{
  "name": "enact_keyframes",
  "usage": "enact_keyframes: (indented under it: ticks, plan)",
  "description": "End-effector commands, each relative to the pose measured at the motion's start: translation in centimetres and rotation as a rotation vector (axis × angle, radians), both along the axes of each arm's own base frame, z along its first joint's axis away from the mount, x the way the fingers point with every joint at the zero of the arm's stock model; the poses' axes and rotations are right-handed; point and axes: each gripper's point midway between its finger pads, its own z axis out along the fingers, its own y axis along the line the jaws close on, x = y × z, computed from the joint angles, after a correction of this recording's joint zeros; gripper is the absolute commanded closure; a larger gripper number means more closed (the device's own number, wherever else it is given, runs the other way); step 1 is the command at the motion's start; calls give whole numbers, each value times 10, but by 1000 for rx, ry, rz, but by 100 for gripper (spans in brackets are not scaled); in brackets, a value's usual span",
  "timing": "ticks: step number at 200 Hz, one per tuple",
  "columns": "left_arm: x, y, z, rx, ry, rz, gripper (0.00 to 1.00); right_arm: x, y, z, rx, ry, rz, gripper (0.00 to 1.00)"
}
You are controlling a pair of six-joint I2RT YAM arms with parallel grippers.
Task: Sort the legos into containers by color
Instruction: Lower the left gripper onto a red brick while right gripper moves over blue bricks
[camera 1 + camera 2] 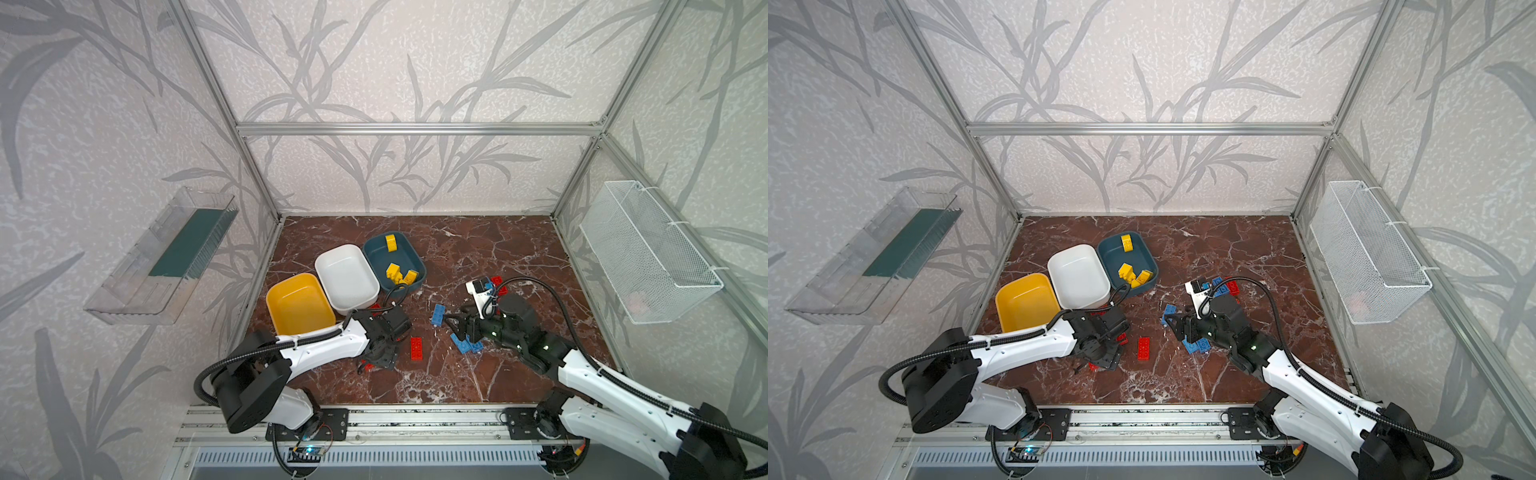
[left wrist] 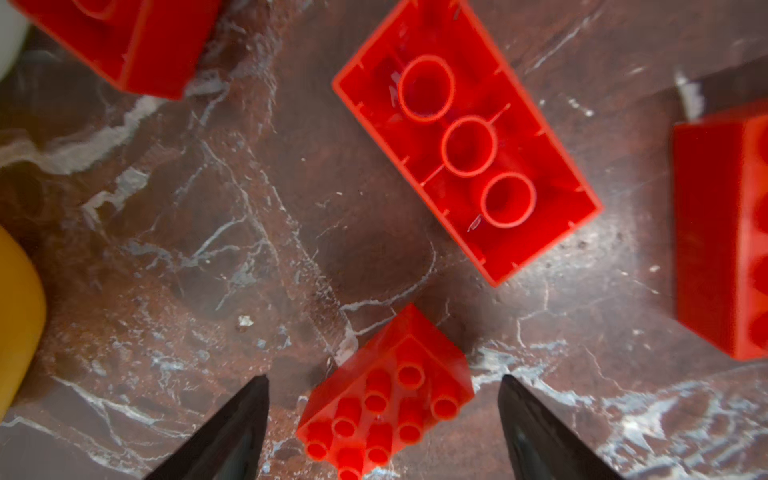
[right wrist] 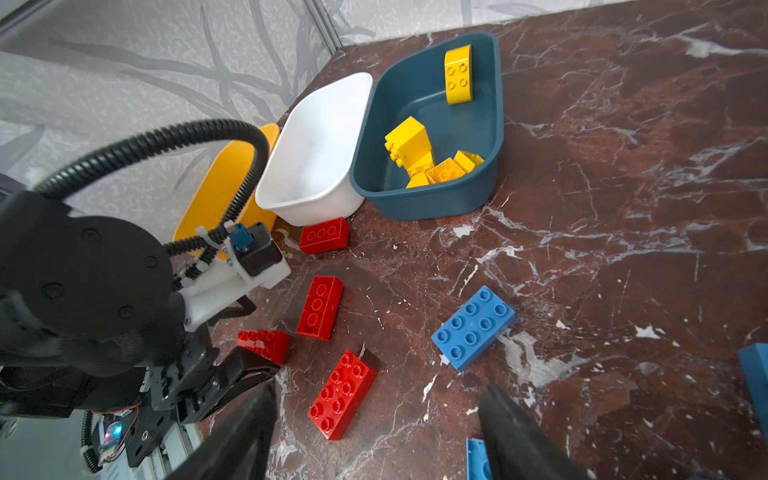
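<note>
The left claw (image 2: pixel 383 376) hangs low over the brown marble table (image 2: pixel 232 257). Its two black fingers are spread apart. An oblong red brick (image 2: pixel 386 399) sits on the table between the fingertips, bumps up, with a gap on each side. Just past it lies a flipped red brick (image 2: pixel 465 141), hollow side up.

Between the two arms lies a long red brick (image 1: pixel 416 348), bumps up.

The right claw (image 3: pixel 380 384) is spread wide too, with nothing in its grip. A heap of blue bricks (image 1: pixel 460 343) lies partly under that arm. A single blue brick (image 1: pixel 438 314) lies just past the fingertips. Farther back, some red and blue bricks (image 1: pixel 498 286) peek out behind the right arm's camera.

Three tubs stand close side by side. The yellow tub (image 1: pixel 299 305) is nearest, then the white tub (image 1: pixel 347 276), then the dark teal tub (image 1: pixel 376 253) farthest back. The yellow bricks (image 1: pixel 398 274) lie in the teal tub. One more red brick (image 3: pixel 324 235) sits right against the white tub's near wall.
</note>
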Motion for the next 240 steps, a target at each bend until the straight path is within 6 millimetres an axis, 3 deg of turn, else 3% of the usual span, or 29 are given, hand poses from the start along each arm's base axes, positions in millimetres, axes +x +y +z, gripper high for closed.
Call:
enact_keyframes:
  ticks: [1,19,48,68,117,157,197,240]
  plan:
    - [0,4,-8,33,5,12,16,3,-2,9,26,-42,-20,22]
    - [0,5,-15,54,20,10,21,3,-1,10,29,-41,-20,22]
    - [-3,2,-24,54,51,8,41,4,-1,8,26,-39,-24,22]
    - [-6,0,-25,37,60,15,48,4,-2,6,23,-37,-27,22]
    - [-3,-6,-21,-17,31,40,60,5,0,3,24,-25,-23,22]
    - [6,-8,-14,-22,-10,56,63,4,0,2,23,-22,-23,22]
    - [21,-10,7,-26,-86,81,66,4,1,1,24,-17,-21,22]
    - [45,-16,57,-106,-185,98,66,4,2,1,31,-8,-22,22]
